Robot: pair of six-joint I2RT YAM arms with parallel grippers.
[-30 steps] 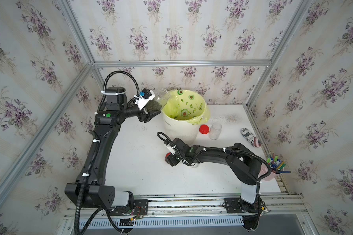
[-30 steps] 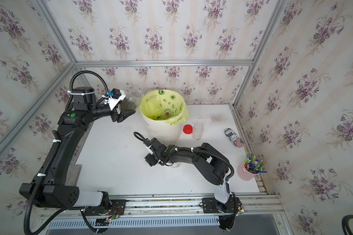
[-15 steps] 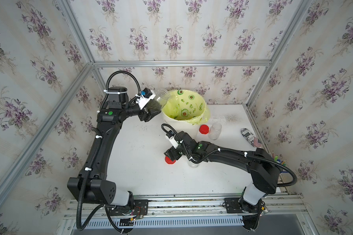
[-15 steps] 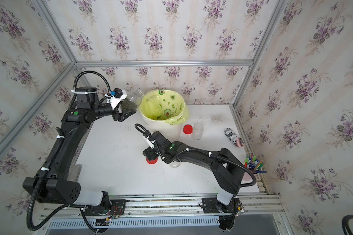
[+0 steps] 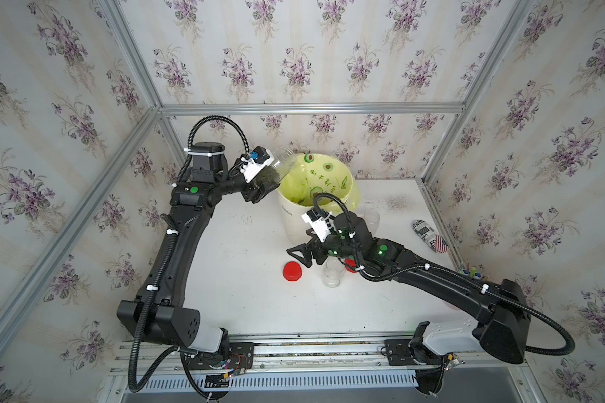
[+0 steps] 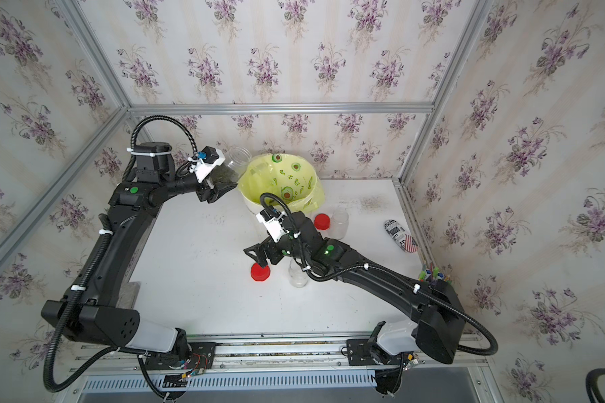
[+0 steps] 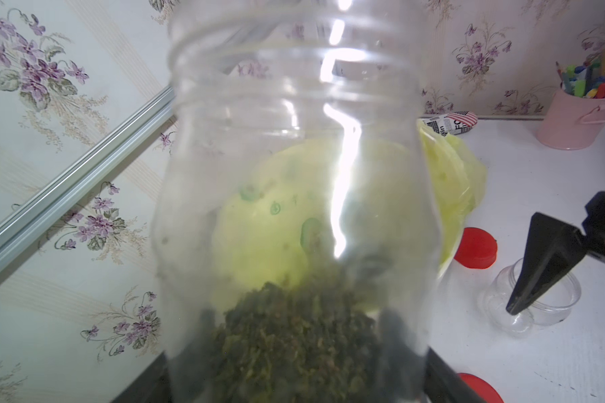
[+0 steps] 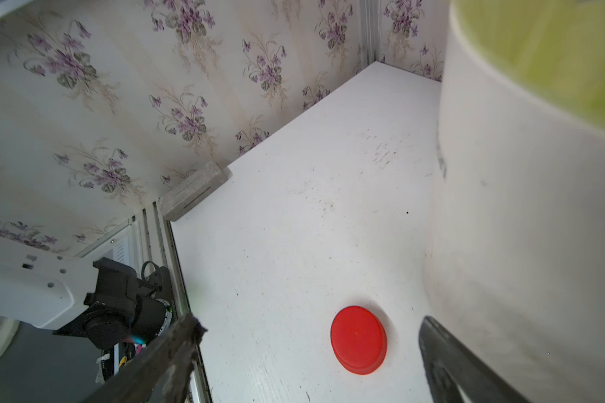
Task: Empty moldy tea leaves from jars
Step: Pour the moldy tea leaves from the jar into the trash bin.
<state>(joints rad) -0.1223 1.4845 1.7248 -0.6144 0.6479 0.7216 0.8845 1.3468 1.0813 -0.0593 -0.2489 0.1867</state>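
My left gripper (image 5: 263, 184) (image 7: 299, 352) is shut on an open clear jar (image 5: 282, 164) (image 6: 234, 163) (image 7: 294, 174). It holds the jar tilted beside the bin's left rim, mouth up toward the back wall. Dark tea leaves (image 5: 268, 175) (image 7: 294, 335) lie in the jar's lower end. My right gripper (image 5: 299, 257) (image 6: 255, 255) (image 8: 310, 322) hangs open well above a red lid (image 5: 291, 271) (image 6: 260, 272) (image 8: 358, 340) lying flat on the table. An empty jar (image 5: 332, 275) (image 6: 297, 277) stands beside that lid. A second empty jar (image 6: 339, 220) and another red lid (image 6: 321, 221) stand right of the bin.
The white bin (image 5: 294, 223) (image 8: 521, 209) with its yellow-green liner (image 6: 283, 174) stands at the back centre, close to my right fingers. A patterned pouch (image 5: 430, 235) and a pink pen cup (image 7: 573, 122) sit at the right edge. A grey block (image 8: 193, 192) lies by the left wall.
My right gripper has opened, left the red lid on the table, and risen back toward the bin. The left gripper has kept the jar by the bin's rim.
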